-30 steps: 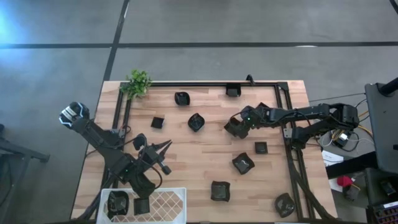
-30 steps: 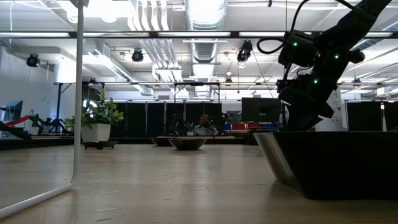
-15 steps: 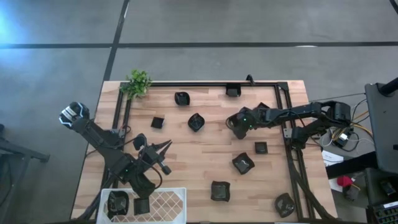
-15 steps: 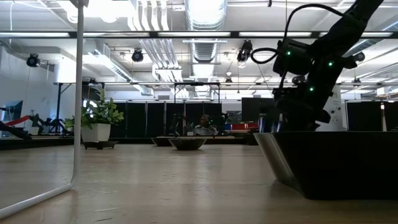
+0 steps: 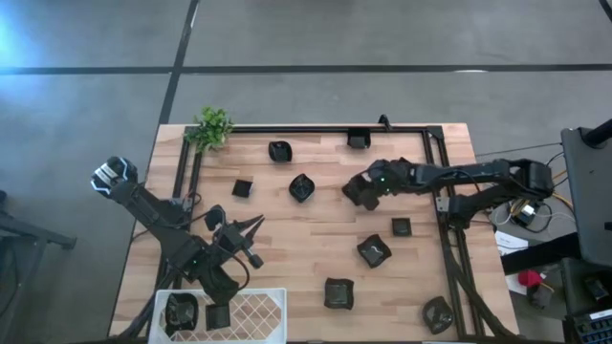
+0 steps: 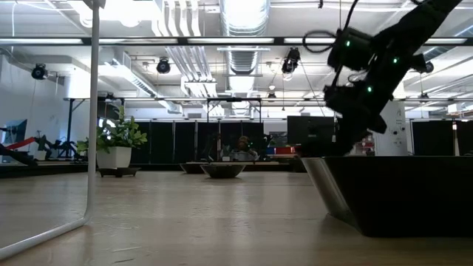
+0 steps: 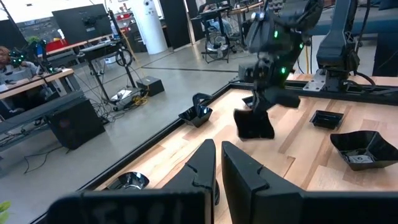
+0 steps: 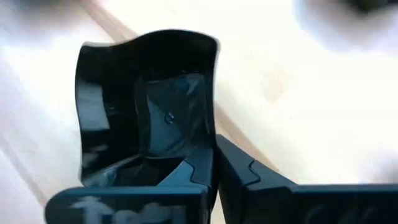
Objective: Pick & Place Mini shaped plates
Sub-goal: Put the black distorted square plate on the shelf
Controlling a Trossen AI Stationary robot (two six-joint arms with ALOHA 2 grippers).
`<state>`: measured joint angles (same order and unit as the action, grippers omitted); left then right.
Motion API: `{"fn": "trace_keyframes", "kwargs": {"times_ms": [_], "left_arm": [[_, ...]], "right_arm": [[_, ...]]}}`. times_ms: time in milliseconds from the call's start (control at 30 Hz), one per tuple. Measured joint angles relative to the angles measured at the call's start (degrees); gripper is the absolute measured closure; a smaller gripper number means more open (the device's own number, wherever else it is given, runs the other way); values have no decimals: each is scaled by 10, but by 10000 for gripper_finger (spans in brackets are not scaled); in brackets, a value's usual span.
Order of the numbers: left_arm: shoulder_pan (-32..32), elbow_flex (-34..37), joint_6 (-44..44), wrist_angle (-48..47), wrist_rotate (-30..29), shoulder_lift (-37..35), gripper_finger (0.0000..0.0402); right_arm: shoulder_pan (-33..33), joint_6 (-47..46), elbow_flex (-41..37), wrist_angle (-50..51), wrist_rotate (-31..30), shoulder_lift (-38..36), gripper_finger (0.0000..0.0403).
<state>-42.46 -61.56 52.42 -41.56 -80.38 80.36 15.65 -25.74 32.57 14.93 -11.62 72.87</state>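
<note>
Several small glossy black mini shaped plates lie on their bases on the wooden table point(image 5: 316, 239), among them a petal-edged one point(image 5: 302, 187) and a square one point(image 5: 402, 227). My right gripper point(image 5: 359, 191) is right of the table's middle, shut on a wavy-rimmed square plate point(image 8: 149, 93), which also shows in the left wrist view point(image 7: 254, 124). My left gripper point(image 7: 217, 168) waits shut and empty near the front left point(image 5: 253, 227). Two more plates point(image 5: 180, 311) lie in a white basket point(image 5: 258, 308). My right gripper pinches one side wall of the plate at its rim point(image 8: 211, 134), one finger inside the dish and one outside. The fingers slant down from the table's right side. The plate hangs tilted below them point(image 7: 254, 124), apparently clear of the wood.
A small green plant point(image 5: 212, 126) stands at the far left corner. A black frame rail point(image 5: 316, 128) runs along the far edge and down both sides. One plate point(image 6: 399, 192) sits right in front of the low camera. Bare wood lies at the table's middle.
My right gripper has dipped onto the plate, shut on its rim and then risen a little, drifting slightly toward the table's left. The plate has come up off the wood and tipped.
</note>
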Motion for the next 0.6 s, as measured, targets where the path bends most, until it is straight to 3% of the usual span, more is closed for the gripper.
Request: {"fn": "trace_keyframes", "kwargs": {"times_ms": [333,467,600], "left_arm": [[7,0,-58,1,-2,0,378],[22,0,-74,5,-1,0,378],[38,0,-118,18,37,0,375]], "right_arm": [[-68,27,59,-2,-86,-91,395],[-112,44,94,-3,-152,-93,395],[-138,69,127,-5,-169,-76,395]]}}
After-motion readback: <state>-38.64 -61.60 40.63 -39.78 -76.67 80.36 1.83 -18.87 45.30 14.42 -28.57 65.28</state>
